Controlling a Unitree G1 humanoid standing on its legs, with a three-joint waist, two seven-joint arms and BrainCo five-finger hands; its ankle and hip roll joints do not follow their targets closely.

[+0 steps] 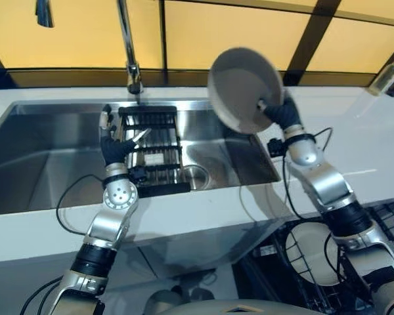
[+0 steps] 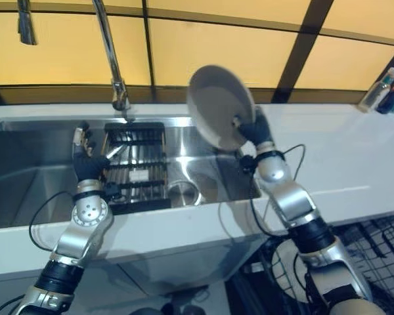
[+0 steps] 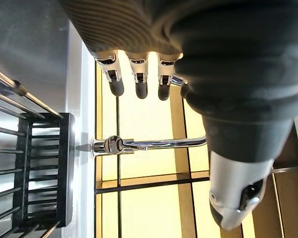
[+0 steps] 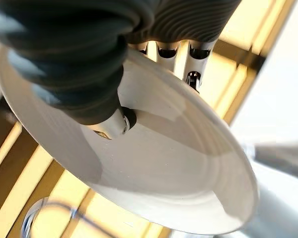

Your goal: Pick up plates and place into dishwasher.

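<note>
**Plate lifted clear of the sink, dishwasher rack waiting below**

Above the right end of the sink, the right hand is holding a grey plate up on edge, thumb pressing its face and fingers curling behind the rim, so the plate is pinched firmly. Judging by this, the pick-up is finishing and the carry is the step in hand. Next, the arm is going to have to swing the plate right and toward the robot, down past the white countertop edge, and tilt it to drop between the wires of the dishwasher rack at the near right.

That rack is already holding one pale plate, standing among the wires, so the new one is needing a free slot beside it.

Over in the sink, a black dish rack is spanning the basin from back to front near the rim, under the faucet; what its bars are carrying is hard to make out. Beside its right edge the drain is showing.

Hovering over the dish rack's left side, the left hand is idling with fingers relaxed and straight, grasping nothing.
</note>
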